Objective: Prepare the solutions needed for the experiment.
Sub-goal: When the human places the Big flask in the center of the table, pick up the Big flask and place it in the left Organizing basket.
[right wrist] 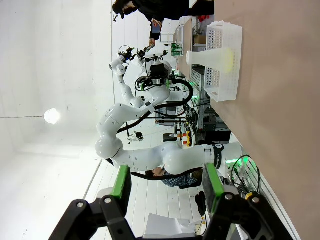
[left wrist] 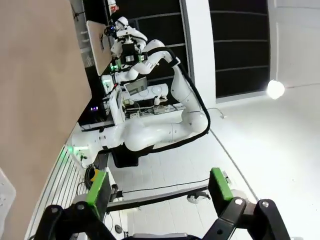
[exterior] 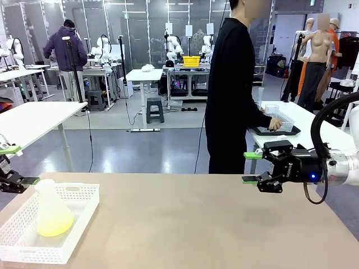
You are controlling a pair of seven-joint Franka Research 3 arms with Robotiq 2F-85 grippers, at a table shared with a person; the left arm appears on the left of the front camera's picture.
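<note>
The yellow-green liquid (exterior: 53,225) sits in a flask (exterior: 50,207) inside the white basket (exterior: 78,193) at the table's left. Both the left gripper (exterior: 11,165) and right gripper (exterior: 251,167) hang spread and empty. A steady grip on the flask's neck would probably avoid spilling.

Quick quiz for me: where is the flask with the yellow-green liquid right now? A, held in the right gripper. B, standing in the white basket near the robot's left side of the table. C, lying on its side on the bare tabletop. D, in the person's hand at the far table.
B: the flask, with the yellow-green liquid at its bottom, stands upright inside the white basket, while the right gripper is open and holds nothing.
</note>
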